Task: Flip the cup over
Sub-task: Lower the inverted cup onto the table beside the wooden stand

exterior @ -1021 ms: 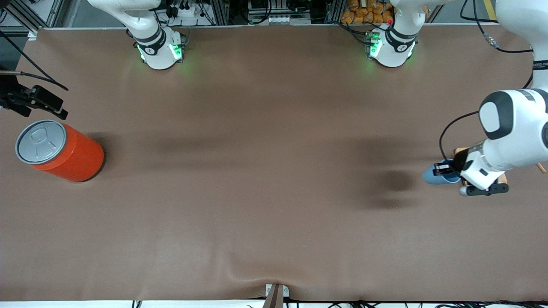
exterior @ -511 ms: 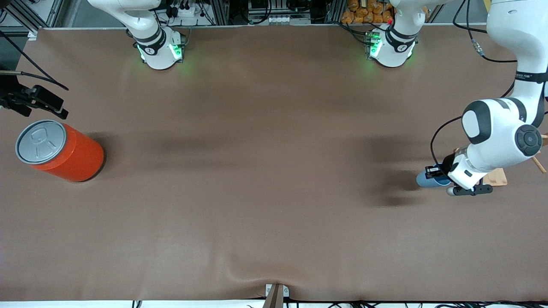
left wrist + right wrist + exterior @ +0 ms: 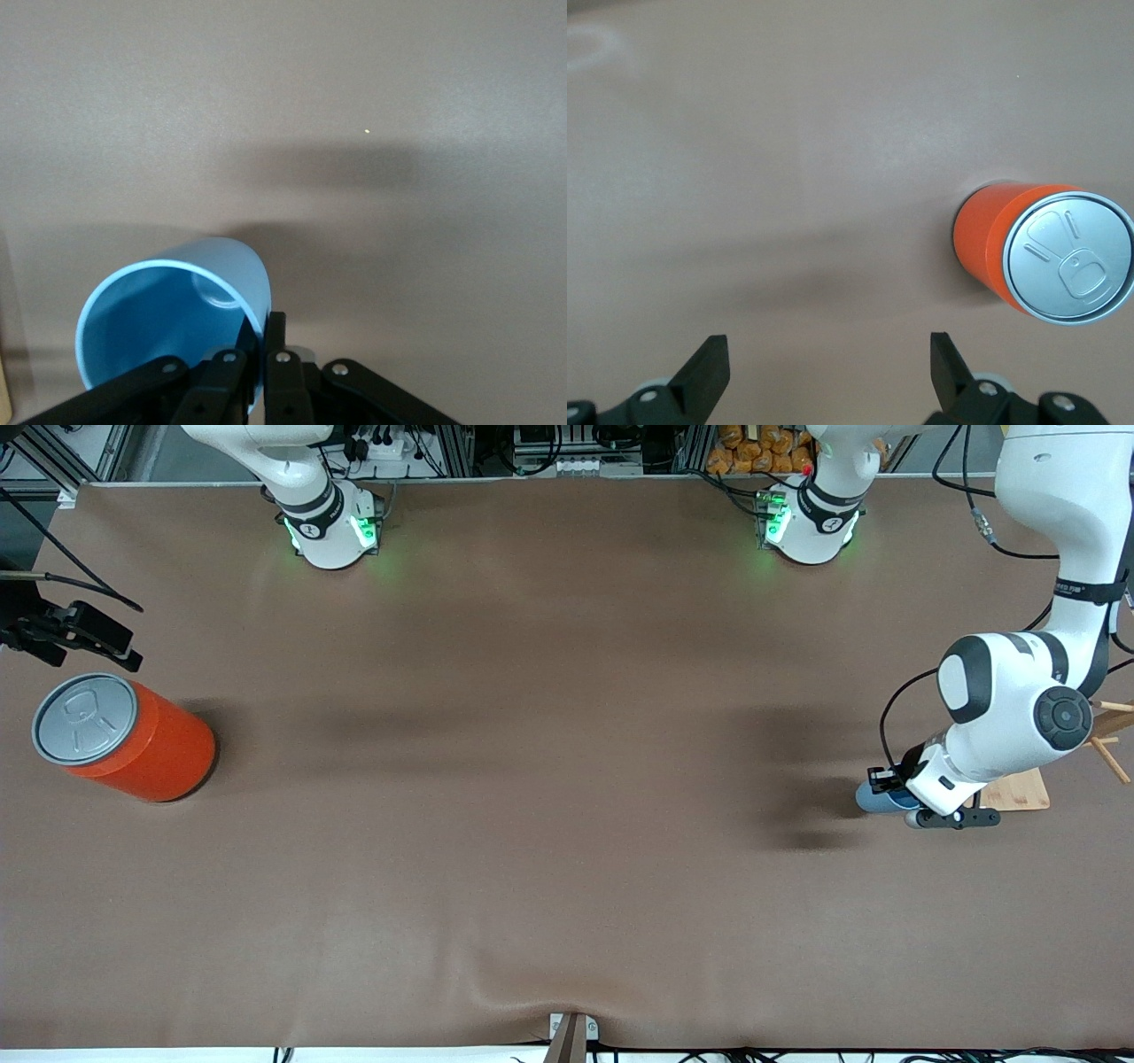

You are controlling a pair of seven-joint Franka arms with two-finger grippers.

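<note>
**At the left arm's end: cup pinched by the rim**

Left gripper (image 3: pixel 889 781) is clamped on the rim of the cup (image 3: pixel 177 310), one finger inside, one outside, cup tilted over the table (image 3: pixel 567 824) beside a wooden stand (image 3: pixel 1019 790). Right gripper (image 3: pixel 828 363) waits with fingers spread, over the table near the orange can (image 3: pixel 124 737).

A big orange cylindrical can (image 3: pixel 128 740) with a grey pull-tab lid stands upright on the brown table covering (image 3: pixel 549 779), close to the edge at the right arm's end. A light wooden board (image 3: pixel 1019 790) lies near the edge at the left arm's end, with thin wooden sticks (image 3: pixel 1112 753) beside it.
</note>
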